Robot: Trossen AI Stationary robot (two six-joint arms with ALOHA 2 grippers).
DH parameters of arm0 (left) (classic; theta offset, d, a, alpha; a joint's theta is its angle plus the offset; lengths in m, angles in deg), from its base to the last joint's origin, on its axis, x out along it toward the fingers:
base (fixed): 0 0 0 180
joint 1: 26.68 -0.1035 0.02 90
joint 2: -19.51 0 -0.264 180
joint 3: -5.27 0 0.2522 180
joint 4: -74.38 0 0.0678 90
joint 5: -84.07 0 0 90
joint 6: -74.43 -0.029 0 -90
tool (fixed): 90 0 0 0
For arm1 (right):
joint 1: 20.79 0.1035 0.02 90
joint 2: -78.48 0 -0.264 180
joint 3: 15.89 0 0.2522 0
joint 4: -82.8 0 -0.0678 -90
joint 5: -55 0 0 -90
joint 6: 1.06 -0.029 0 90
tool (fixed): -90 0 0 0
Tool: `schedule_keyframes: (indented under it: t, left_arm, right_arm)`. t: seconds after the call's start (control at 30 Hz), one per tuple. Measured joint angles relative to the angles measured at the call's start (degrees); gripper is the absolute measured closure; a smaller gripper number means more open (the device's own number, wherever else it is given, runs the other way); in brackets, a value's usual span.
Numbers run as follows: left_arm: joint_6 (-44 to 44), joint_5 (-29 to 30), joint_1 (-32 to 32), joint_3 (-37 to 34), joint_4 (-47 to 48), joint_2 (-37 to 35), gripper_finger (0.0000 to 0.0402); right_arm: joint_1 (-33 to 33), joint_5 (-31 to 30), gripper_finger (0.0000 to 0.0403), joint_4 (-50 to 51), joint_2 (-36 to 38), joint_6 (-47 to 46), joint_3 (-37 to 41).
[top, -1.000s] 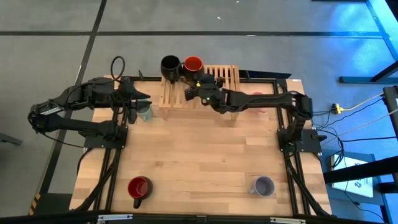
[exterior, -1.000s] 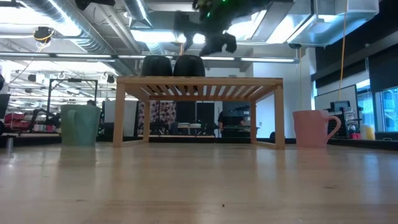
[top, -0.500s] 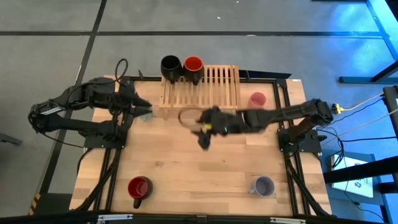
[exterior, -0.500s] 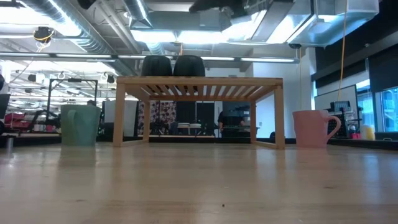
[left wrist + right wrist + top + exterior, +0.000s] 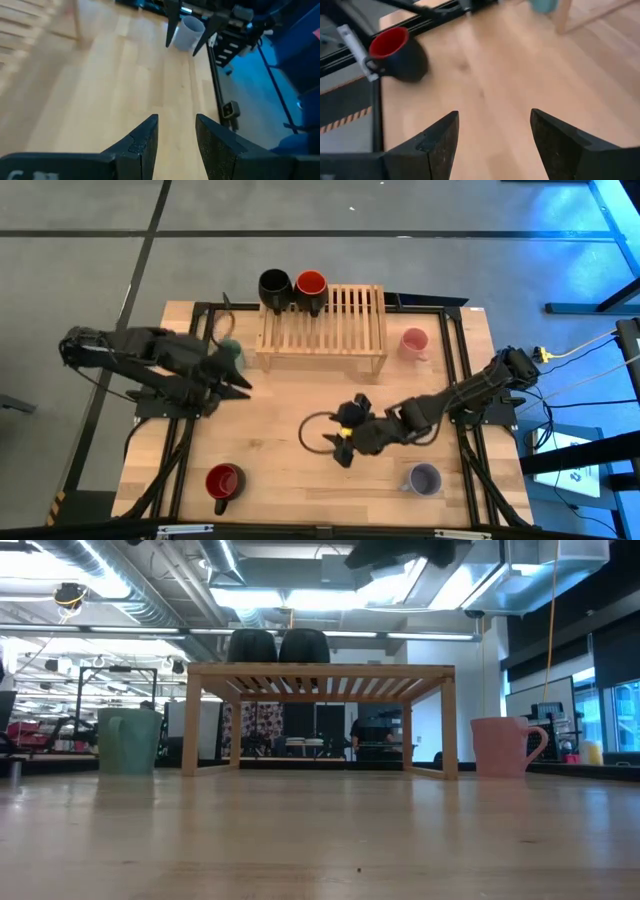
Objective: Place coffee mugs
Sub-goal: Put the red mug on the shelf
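1. The six mugs are all small, round and handled. The black mug [image 5: 273, 285] and the orange-red mug [image 5: 311, 283] sit side by side, touching, at the far left end of the wooden rack [image 5: 336, 325].
2. The green mug [image 5: 232, 352] stands on the tabletop [image 5: 290, 420] just left of the rack, and the pink mug [image 5: 413, 341] stands just right of it. In the low view both stand upright, flanking the rack's legs.
3. The dark red mug [image 5: 223, 482], dark outside and red inside, is at the near left edge. The lavender-grey mug [image 5: 425, 479] is at the near right.
4. The right gripper [image 5: 340, 442] hangs over the middle of the tabletop, nearer the front. Its fingers [image 5: 435, 145] are spread wide apart and hold nothing. The dark red mug lies ahead of them, well apart, off toward the near left corner.
5. The left gripper [image 5: 232, 383] is over the left side, near the green mug but not touching it. Its fingers [image 5: 145, 142] stand apart, empty, pointing across bare wood toward the lavender-grey mug far off.
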Motion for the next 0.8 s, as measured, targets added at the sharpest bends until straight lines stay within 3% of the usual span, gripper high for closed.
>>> schedule_keyframes:
  t: [0.17,0.47,0.8]
  left_arm:
    - [7.3,6.1,10.1,0.0,-2.3,5.5,0.0276]
    - [25.7,9.5,26.3,0.3,-8.7,13.4,0.0278]
    - [36.3,12.1,41.1,4.9,0.2,20.6,0.0280]
  right_arm:
    - [5.1,-1.6,0.0171,-0.9,0.0,-0.8,0.0]
    - [11.3,-7.6,0.0171,-0.2,0.0,-1.1,0.0]
    - [11.5,-6.4,0.0171,-0.2,0.0,-1.1,0.0]
